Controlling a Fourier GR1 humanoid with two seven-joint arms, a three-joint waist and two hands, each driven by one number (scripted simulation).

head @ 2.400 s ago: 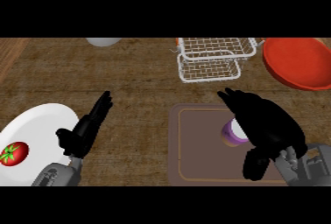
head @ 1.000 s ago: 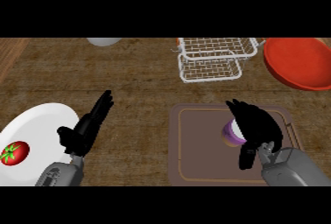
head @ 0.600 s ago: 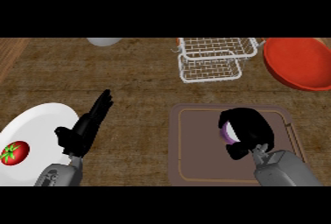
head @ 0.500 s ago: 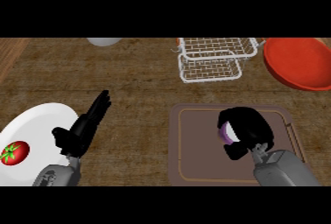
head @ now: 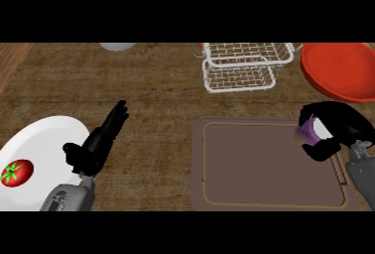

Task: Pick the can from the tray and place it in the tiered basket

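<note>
purple can [head: 307,133] clutched in right hand [head: 337,125] over tray [head: 271,203] edge.

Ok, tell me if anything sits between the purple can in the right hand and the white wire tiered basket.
Nothing visible does. The right hand is curled round the purple can at the brown tray's right edge. The white wire tiered basket lies up and left across bare wooden counter; the red bowl sits right of that path.

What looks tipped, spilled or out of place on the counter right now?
Nothing stands out. The purple can is held in the right hand over the brown tray's right edge. The white wire tiered basket stands upright, the red tomato sits on the white plate, and the left hand rests open.
</note>
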